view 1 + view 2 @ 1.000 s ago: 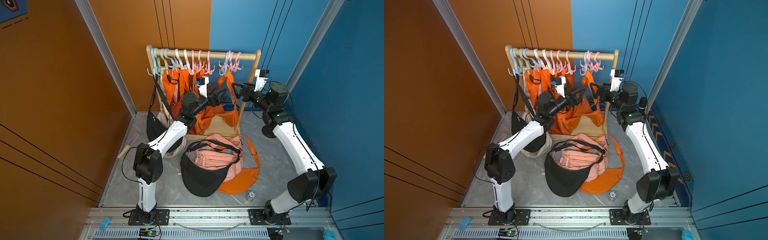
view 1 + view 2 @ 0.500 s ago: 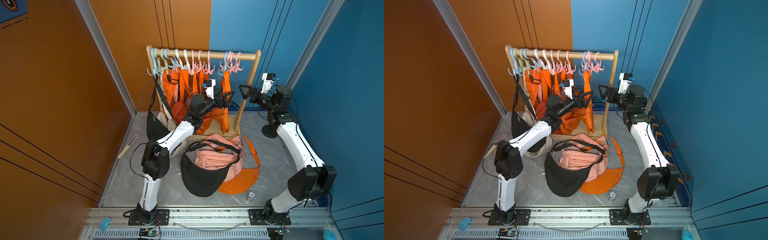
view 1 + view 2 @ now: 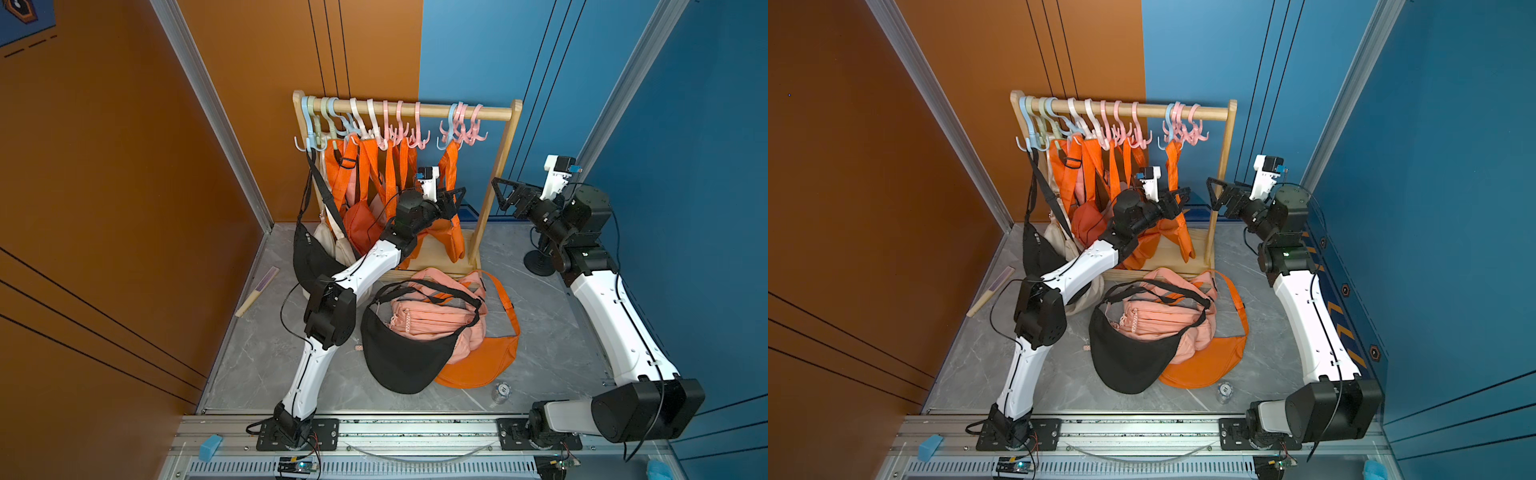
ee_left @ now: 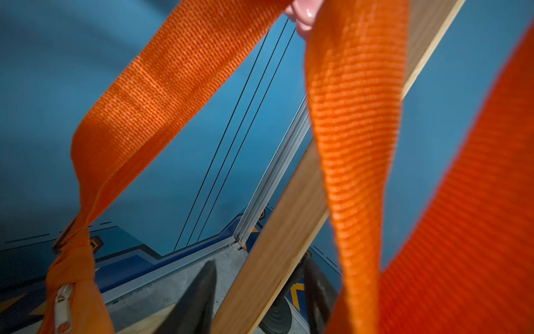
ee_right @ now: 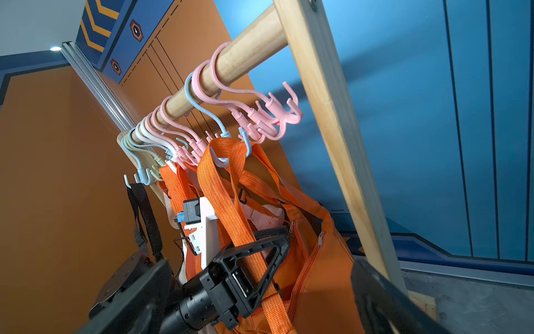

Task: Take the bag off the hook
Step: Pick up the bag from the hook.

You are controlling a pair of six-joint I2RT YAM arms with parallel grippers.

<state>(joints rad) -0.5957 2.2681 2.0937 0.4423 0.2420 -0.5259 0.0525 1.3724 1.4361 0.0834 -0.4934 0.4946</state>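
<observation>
Fingers (image 4: 199, 292) of the left gripper (image 3: 457, 198): two black tips, a little way apart in the left wrist view. Pushed in among the loops of the wide orange woven strap (image 5: 222, 188). Maybe pinching that strap, but too hard to see for sure. From the right wrist view, strap running down across the black finger frame.

Belongs to the orange cloth bag with a zip (image 3: 452, 237). Hangs by that strap from the light blue plastic hook (image 5: 224, 133). Up on the round wooden rail (image 3: 494, 112), right beside some pink plastic hooks (image 3: 471, 124). Close to the tall wooden post (image 3: 492, 195) at the end of the rack.

Right gripper (image 3: 500, 195): black fingers (image 5: 384, 306) spread wide, holding nothing. Waits on the far side of the post from the bag, not touching it.

Down on the grey floor (image 3: 540, 324), in front of the rack: a heap with a black bag (image 3: 399, 361), a pink bag (image 3: 432, 320) and a flat orange bag (image 3: 486, 365). More orange bags along the middle of the rail.
</observation>
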